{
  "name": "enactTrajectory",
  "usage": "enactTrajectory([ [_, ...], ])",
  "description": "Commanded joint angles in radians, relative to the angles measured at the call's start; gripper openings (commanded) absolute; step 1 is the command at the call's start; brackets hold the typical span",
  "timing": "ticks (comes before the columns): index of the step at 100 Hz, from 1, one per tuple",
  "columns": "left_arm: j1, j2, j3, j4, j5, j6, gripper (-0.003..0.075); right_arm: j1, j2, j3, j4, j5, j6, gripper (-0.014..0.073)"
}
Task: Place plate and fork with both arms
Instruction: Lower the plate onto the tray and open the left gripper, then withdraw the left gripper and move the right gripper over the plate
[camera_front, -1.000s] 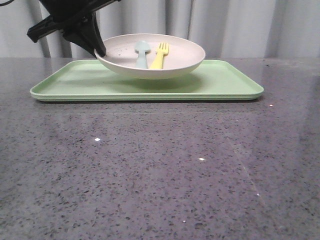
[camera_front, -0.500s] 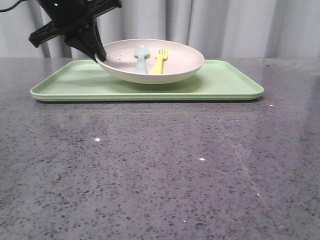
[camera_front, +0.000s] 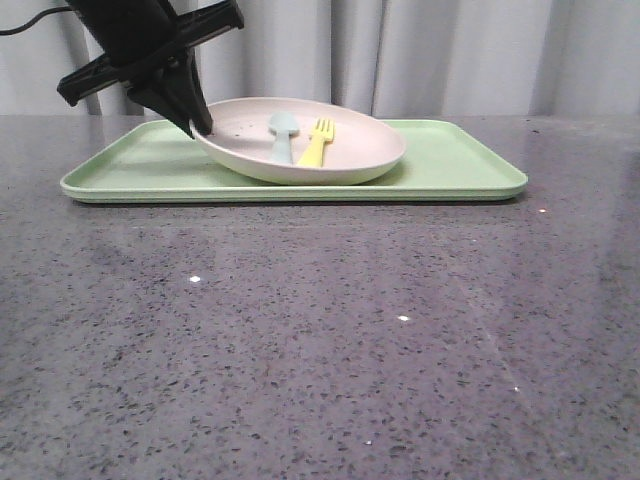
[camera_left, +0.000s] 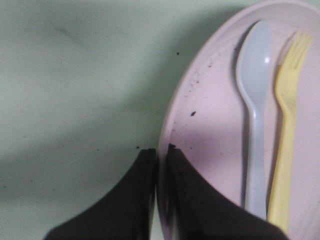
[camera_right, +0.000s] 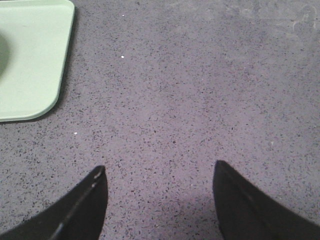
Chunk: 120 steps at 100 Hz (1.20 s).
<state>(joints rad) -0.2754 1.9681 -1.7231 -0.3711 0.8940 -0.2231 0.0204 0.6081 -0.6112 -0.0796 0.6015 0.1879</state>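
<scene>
Plate (camera_front: 300, 140) is lower than a second ago from the front: it now sits tilted on the green tray (camera_front: 450, 165), its left edge pinched in the left tool (camera_front: 198, 124) and riding a little high, so the set-down looks nearly done. The fork (camera_front: 318, 143) lies inside it, just beside a pale spoon (camera_front: 283, 135).

At the left wrist, both dark fingers (camera_left: 195, 200) are clamped on the plate (camera_left: 210, 115) rim, fork (camera_left: 285, 150) and spoon (camera_left: 255, 110) side by side.

At the right wrist, the right tool (camera_right: 157, 200) hangs spread wide and empty over the speckled tabletop (camera_right: 200, 90), near the tray (camera_right: 35, 60) corner, probably waiting for the fork.
</scene>
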Motion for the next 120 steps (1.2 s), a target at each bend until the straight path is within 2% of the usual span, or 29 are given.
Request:
enactTrajectory([
  [1,-0.007,-0.053,-0.037,-0.032,-0.031,-0.011,0.0115,-0.006,0.004,-0.037,-0.007,-0.063,-0.012,0.0468],
  [12,-0.007,-0.053,-0.037,-0.032,-0.028,-0.011,0.0211,-0.006,0.004,-0.037,-0.007,-0.063,-0.012,0.0468],
  [23,-0.007,-0.053,-0.037,-0.032,-0.028,-0.011,0.0244,-0.006,0.004,-0.037,-0.007,-0.063,-0.012,0.0468],
  [52,-0.007,-0.098,-0.037,0.023,-0.035,-0.008,0.0243,-0.004,0.004,-0.037,-0.005,-0.058,-0.012,0.0468],
  [80,-0.007,-0.248,-0.014,0.263,-0.031,-0.008,0.0242,0.031,0.005,-0.039,-0.005,-0.054,-0.012,0.0468],
  [101,-0.007,-0.395,0.123,0.371,-0.071,-0.008,0.0242,0.063,0.064,-0.115,-0.003,0.013,-0.013,0.0468],
  [120,-0.007,-0.558,0.293,0.406,-0.129,-0.008,0.0242,0.131,0.185,-0.259,-0.003,0.079,-0.013,0.0468],
])
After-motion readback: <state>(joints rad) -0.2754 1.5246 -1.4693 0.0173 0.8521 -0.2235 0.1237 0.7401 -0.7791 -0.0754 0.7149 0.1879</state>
